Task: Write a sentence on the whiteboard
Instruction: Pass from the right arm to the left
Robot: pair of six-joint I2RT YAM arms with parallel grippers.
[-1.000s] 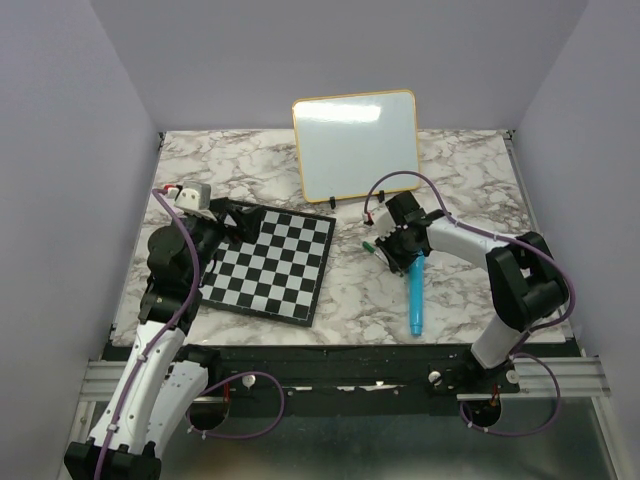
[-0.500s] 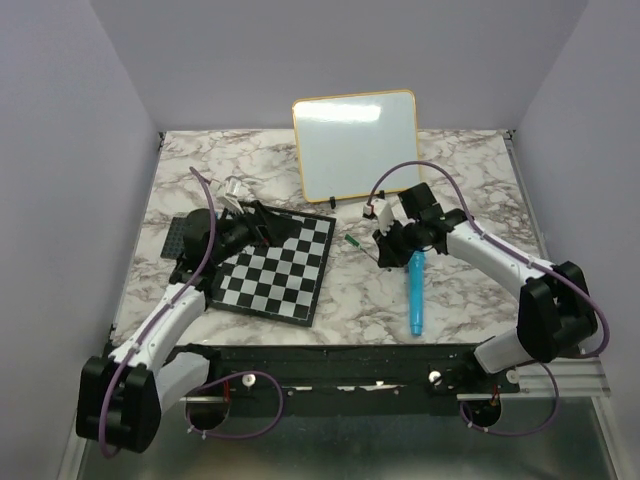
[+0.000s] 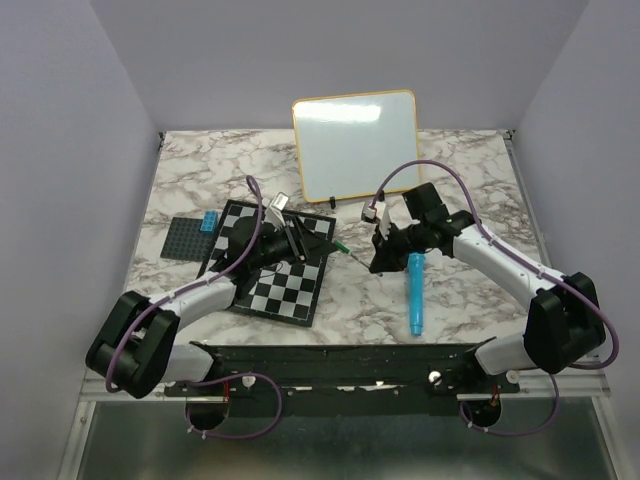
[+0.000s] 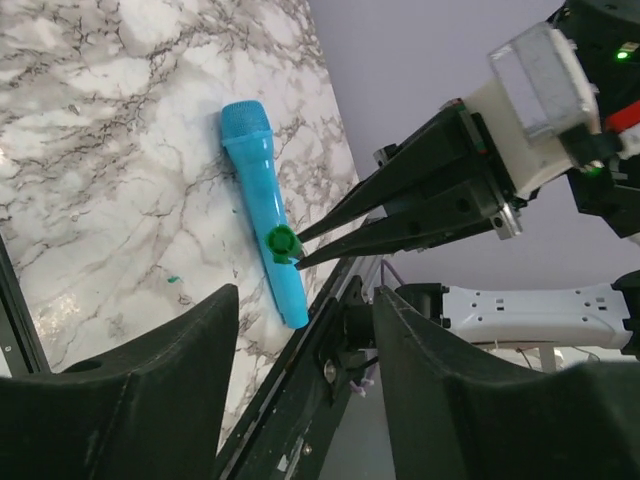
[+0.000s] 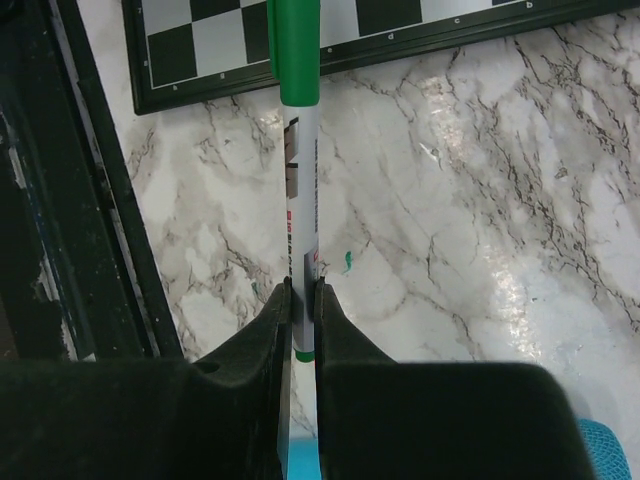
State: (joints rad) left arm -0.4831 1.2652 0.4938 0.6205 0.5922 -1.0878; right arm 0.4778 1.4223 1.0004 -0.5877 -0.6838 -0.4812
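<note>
The whiteboard (image 3: 355, 145) stands propped at the back of the table, and no sentence is in view on its white face. My right gripper (image 3: 376, 258) is shut on a white marker (image 5: 301, 210) whose green cap (image 5: 293, 50) points left toward the checkerboard. My left gripper (image 3: 312, 240) reaches out over the checkerboard toward that cap. Its jaws are open with nothing between them. In the left wrist view the green cap end (image 4: 283, 243) sticks out from the right gripper's black fingertips (image 4: 330, 222), some way beyond my left gripper (image 4: 305, 330).
A black-and-white checkerboard (image 3: 262, 285) lies under the left arm. A turquoise toy microphone (image 3: 413, 293) lies on the marble just right of the right gripper. A dark grey baseplate (image 3: 182, 238) with a blue brick (image 3: 210, 221) sits at the left.
The left arm has swung right across the checkerboard toward the marker, and its jaws have narrowed somewhat. The right gripper has moved the marker slightly left and higher.
</note>
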